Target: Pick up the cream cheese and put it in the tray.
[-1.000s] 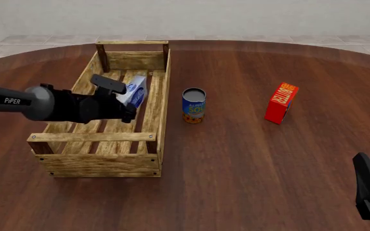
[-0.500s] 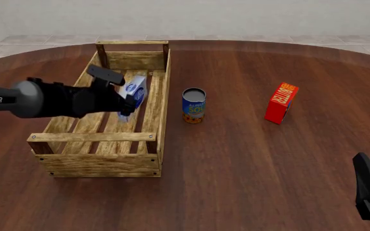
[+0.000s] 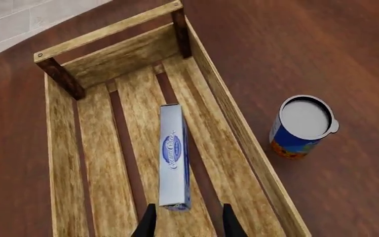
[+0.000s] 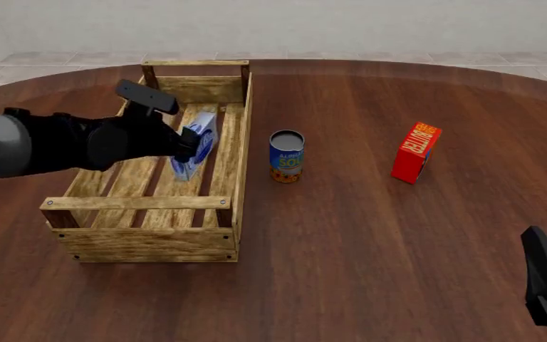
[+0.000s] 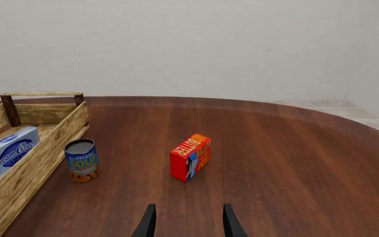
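Observation:
The cream cheese [image 3: 173,157] is a pale blue-white box with a dark blue oval logo. It stands on a narrow long side on the floor slats of the tray [image 3: 247,143], the big wooden crate. My left gripper [image 3: 187,213] is open just above the box's near end, one finger on each side, not touching it. In the front view the cream cheese [image 4: 199,140] sits in the far half of the tray [image 4: 140,242], with the left gripper [image 4: 183,132] beside it. My right gripper [image 5: 186,221] is open and empty, low at the right [image 4: 543,251].
A blue soup can [image 4: 286,156] stands just outside the tray's right wall. A red box with yellow lettering [image 4: 416,152] stands farther right. The can [image 5: 81,160] and the red box [image 5: 191,157] also show in the right wrist view. Bare wooden tabletop lies around them.
The left arm has risen a little. The cream cheese, already in the tray a second ago, still rests there with the fingers apart. The right arm is still.

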Robot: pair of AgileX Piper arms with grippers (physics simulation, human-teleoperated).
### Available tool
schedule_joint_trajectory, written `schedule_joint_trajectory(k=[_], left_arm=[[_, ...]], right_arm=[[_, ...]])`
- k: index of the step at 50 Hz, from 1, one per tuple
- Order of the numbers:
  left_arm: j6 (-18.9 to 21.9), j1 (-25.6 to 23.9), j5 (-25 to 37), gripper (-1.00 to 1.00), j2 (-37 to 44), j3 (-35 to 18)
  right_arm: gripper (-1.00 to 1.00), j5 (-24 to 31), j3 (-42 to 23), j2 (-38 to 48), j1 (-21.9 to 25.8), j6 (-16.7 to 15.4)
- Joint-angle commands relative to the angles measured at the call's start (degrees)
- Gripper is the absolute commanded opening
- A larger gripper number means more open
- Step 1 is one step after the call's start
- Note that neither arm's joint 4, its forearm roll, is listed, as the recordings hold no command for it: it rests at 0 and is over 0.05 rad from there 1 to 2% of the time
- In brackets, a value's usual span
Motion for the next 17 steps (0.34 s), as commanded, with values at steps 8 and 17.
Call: schedule_joint_trajectory(k=[8,17], left_arm=[[0.5,-0.6,-0.4,1.0,-6.5,3.5],[0.0,-1.3,-1.7,1.0,-10.6,7.7]], right_arm=[[1.0,0.0,0.0,0.0,-0.1,0.0],[1.0,0.0,0.0,0.0,-0.1,0.0]])
